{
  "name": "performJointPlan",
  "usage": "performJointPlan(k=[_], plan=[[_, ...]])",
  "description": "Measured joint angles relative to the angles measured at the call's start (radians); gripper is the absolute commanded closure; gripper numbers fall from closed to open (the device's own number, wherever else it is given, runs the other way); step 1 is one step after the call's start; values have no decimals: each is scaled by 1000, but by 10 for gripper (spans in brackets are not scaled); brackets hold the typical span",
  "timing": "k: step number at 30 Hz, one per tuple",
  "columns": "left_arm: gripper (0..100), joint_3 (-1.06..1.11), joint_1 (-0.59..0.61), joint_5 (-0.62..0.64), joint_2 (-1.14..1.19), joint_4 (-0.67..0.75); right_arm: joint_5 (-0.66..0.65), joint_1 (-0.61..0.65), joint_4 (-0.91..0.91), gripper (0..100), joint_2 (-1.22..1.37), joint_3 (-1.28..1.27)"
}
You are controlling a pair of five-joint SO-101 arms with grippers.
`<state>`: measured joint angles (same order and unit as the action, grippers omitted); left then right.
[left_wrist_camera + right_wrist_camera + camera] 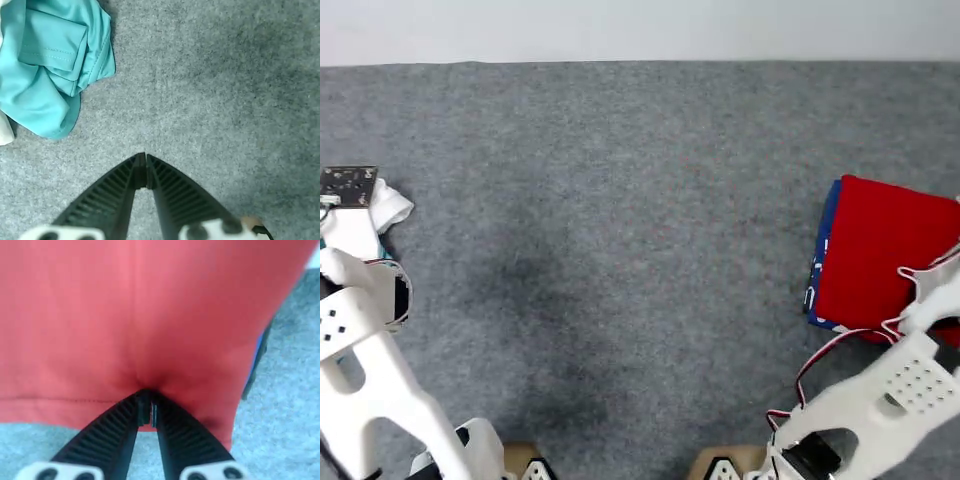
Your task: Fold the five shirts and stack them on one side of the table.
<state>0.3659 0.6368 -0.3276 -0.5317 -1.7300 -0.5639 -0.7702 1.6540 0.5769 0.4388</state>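
A: Where is the red shirt (885, 250)?
B: Folded atop a blue shirt (825, 250) at the bench's (620, 200) right edge, with the right gripper (148, 407) pinched on its hem.
A: The danger?
B: Pulling away unreleased could drag the fold open. The left gripper (145, 172), closed and empty, hangs beside the crumpled teal shirt (45, 65).

Part-seen items: shirts and cloth

Red shirt (885, 250): cut by the high view's edge, near corner covered by right arm (890, 385). Blue shirt (823, 270): beneath the red one, one strip visible on the side toward the middle of the bench (620, 250); its white print too small to tell. Teal shirt (50, 65): crumpled, cut by the left wrist view's edge; in the high view mostly hidden under left arm (360, 370). White cloth (4, 135): edge sliver, garment type indeterminate. Right gripper (148, 410): fingers (125, 425) meet at tips sunk in red fabric; cloth caught between them or not, indeterminate.
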Motion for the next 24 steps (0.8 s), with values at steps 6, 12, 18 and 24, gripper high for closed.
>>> performJointPlan(k=[6,12,18,24], plan=[[995,0,0,0,0,0,0,43,66,984,-95,155],[995,0,0,0,0,0,-2,77,-101,984,-104,201],[995,0,0,0,0,0,-2,74,-377,984,64,201],[995,0,0,0,0,0,-2,74,-454,984,155,218]])
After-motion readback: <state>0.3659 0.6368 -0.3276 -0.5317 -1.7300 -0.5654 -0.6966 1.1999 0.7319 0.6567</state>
